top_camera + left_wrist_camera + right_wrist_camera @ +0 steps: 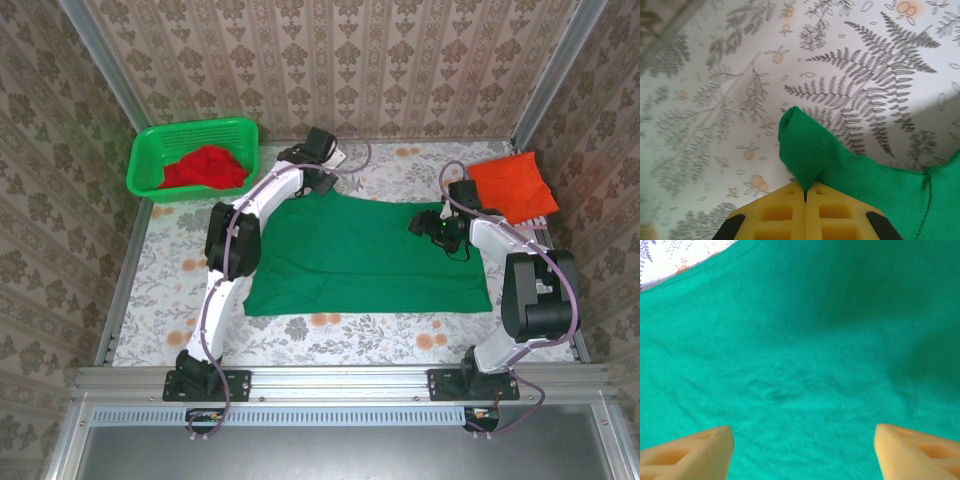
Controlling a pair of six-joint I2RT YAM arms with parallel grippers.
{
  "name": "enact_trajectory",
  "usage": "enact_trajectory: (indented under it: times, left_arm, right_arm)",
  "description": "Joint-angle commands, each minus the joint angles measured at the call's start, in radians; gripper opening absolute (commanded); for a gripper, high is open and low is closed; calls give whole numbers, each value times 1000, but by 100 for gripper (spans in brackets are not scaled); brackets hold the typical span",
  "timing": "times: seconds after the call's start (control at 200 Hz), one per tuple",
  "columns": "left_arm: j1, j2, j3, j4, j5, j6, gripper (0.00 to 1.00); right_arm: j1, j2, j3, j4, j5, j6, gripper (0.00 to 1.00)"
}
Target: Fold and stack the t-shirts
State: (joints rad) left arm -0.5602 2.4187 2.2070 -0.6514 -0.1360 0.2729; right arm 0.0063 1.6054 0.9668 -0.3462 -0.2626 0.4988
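Dark green t-shirt lies spread flat on the surface. Left hand is clenched on a fold of cloth at its far left corner. Right hand is released, over the shirt's right portion.

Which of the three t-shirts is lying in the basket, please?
The red t-shirt, bunched up in the green basket at the far left. The dark green t-shirt is spread on the table, and the orange-red t-shirt lies at the far right.
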Motion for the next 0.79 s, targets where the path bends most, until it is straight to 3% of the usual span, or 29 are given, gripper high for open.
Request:
enact_trajectory:
  times: [0.0, 0.125, 0.145, 0.165, 0.23, 0.28, 0.33, 0.38, 0.59, 0.79]
  left_arm:
    - [-10, -4, 82, 44, -147, 109, 0]
    - [-23, 6, 120, 45, -226, 136, 0]
    - [-25, 1, 114, 50, -224, 139, 4]
    - [-27, -4, 109, 53, -217, 141, 11]
    - [-26, -12, 106, 35, -175, 121, 50]
    - [-22, -12, 111, 6, -148, 83, 73]
    - [-11, -16, 110, -26, -111, 28, 89]
    - [4, -37, 78, -32, -75, -35, 99]
    - [79, -164, -218, 60, 75, -259, 99]
    - [147, -235, -479, 162, 161, -422, 76]
  right_arm:
    - [-5, 16, -7, -6, -1, -14, 75]
    - [-4, 23, -5, -5, -4, -13, 75]
    - [-5, 25, -5, -4, -5, -12, 75]
    - [-5, 25, -5, -4, -5, -12, 75]
    - [-5, 26, -4, 2, -10, -10, 75]
    - [-5, 27, -2, 5, -15, -9, 75]
    - [-3, 28, 2, 9, -18, -9, 75]
    - [-2, 30, 3, 12, -17, -9, 75]
    - [1, 58, 20, 16, -19, -8, 75]
    - [19, 84, 51, 12, -24, -7, 75]
